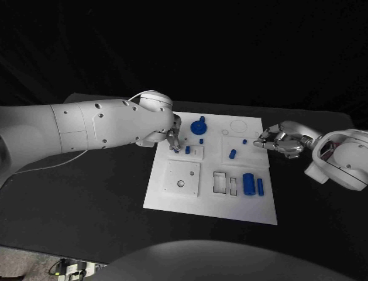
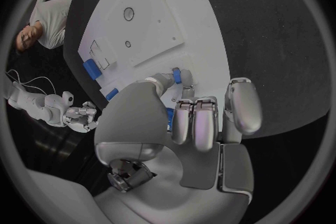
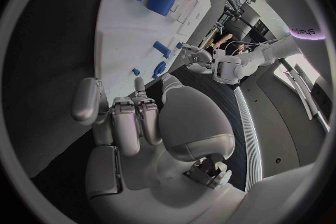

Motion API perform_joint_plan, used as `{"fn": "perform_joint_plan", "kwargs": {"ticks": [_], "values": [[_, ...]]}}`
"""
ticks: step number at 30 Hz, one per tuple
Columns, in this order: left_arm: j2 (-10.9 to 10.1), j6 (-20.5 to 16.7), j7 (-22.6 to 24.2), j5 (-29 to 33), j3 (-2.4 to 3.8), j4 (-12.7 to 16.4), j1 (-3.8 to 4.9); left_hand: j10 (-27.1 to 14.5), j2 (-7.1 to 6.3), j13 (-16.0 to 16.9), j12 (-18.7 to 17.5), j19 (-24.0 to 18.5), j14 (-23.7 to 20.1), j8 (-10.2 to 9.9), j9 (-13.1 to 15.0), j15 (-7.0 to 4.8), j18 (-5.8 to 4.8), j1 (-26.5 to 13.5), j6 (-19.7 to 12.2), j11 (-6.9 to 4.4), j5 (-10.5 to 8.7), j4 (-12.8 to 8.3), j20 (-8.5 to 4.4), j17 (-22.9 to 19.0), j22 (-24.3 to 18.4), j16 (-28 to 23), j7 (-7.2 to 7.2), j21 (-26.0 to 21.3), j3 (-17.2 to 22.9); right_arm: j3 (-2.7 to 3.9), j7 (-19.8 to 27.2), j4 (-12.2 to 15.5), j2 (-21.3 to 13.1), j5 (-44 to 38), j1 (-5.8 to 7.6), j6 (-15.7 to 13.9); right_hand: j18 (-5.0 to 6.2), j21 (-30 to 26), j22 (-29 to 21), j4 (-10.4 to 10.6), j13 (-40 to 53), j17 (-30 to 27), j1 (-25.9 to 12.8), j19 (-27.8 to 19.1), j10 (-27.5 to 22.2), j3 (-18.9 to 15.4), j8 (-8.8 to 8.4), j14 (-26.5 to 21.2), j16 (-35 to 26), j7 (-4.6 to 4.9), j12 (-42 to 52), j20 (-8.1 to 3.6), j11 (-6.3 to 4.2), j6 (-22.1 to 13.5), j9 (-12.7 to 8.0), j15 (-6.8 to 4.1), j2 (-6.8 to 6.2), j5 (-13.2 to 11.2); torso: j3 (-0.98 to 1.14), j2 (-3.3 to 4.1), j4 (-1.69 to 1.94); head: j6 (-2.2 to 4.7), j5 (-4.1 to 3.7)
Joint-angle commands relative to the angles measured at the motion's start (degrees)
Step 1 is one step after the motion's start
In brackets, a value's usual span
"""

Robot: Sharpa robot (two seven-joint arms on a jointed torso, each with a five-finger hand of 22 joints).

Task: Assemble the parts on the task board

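Observation:
The white task board [image 1: 174, 193] lies in the middle of the black table. On it are a round blue part [image 1: 199, 125], small blue pegs [image 1: 233, 154] [image 1: 244, 141], a thick blue cylinder [image 1: 248, 184] and a narrow blue bar [image 1: 260, 187]. My left hand [image 1: 174, 140] hovers over the board's far left part. Its thumb tip and a fingertip pinch a small blue peg [image 2: 177, 75], also seen at the fingertips in the head view [image 1: 188, 150]. My right hand [image 1: 277, 141] hangs at the board's right edge with curled fingers [image 3: 133, 117] and nothing in them.
A square white plate [image 1: 183, 177] with a hole and two rectangular slots [image 1: 220, 182] are in the board's near half. An outlined round seat [image 1: 237, 124] is at the far right corner. Black table [image 1: 91, 193] surrounds the board.

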Motion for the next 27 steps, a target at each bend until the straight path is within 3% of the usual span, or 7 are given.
{"fn": "perform_joint_plan", "kwargs": {"ticks": [1, 20, 23, 27], "values": [[0.13, 1.16, 0.27, 0.51, -0.23, -0.14, -0.37, 5.96, -0.17, 15.09, 0.14, -0.39, 5.94, -0.07, 0.02, -0.24, 0.5, 0.41, -0.09, -0.42, -0.12, -0.48, 0.09, 15.09, 10.12, 0.14, -0.42, -0.35, 0.16, -0.01, -0.19, 0.04, 0.0, -0.56, -0.06, 0.29, 0.92, -0.33, 7.85, 0.05, 15.08, 15.09, 0.06, -0.43, 5.97, 0.03, -0.24, 6.07, 0.2, -0.11, 0.22, 0.1, -0.01, -0.42, -0.09, 0.31, 0.23, 0.17, 0.03, 0.03, -0.02, 0.01, 0.03], [0.32, 0.65, 0.81, 2.64, -0.21, -0.79, -0.35, 5.96, -0.9, 15.09, 0.14, -0.04, 5.94, 0.77, 0.38, -0.46, 0.41, 0.46, 1.68, -0.73, -0.31, -2.43, -0.07, 15.09, 10.31, 0.14, -0.84, 0.01, 1.96, 0.0, -0.53, -0.12, 0.19, -0.56, -0.08, 0.49, 0.95, -0.48, 7.81, 0.02, 15.08, 15.07, 0.14, -0.52, 5.97, 0.09, -0.25, 6.05, 0.18, -0.12, 0.22, 0.1, 0.0, -0.44, -0.11, 0.31, 0.31, 0.22, 0.03, 0.01, -0.02, 0.01, 0.01], [0.28, 0.69, 0.85, 2.88, -0.21, -0.88, -0.34, 5.96, -1.24, 15.09, 0.14, 0.07, 5.94, 0.74, 0.36, -0.57, 0.39, 0.51, 1.94, -0.8, -1.72, -3.51, -0.18, 15.09, 10.36, 0.14, -0.88, 0.05, 3.6, 0.0, -0.59, -0.15, 0.23, -0.56, -0.08, 0.52, 0.95, -0.48, 7.81, 0.02, 15.08, 15.07, 0.14, -0.52, 5.97, 0.09, -0.25, 6.05, 0.18, -0.12, 0.22, 0.1, 0.0, -0.44, -0.11, 0.31, 0.31, 0.22, 0.03, 0.0, -0.02, 0.01, -0.08], [0.03, 1.22, 0.86, 3.32, -0.2, -0.92, -0.26, 5.96, -1.52, 15.09, 0.14, 0.21, 5.94, 0.8, 0.37, -0.61, 0.35, 0.49, 2.22, -0.85, -2.22, -4.14, -0.24, 15.09, 10.42, 0.14, -0.9, 0.22, 4.45, 0.0, -0.66, -0.24, 0.28, -0.56, -0.08, 0.58, 0.95, -0.48, 7.81, 0.02, 15.08, 15.07, 0.14, -0.52, 5.97, 0.09, -0.25, 6.05, 0.18, -0.12, 0.22, 0.1, 0.0, -0.44, -0.11, 0.31, 0.31, 0.22, 0.05, -0.06, -0.02, 0.01, -0.06]]}}
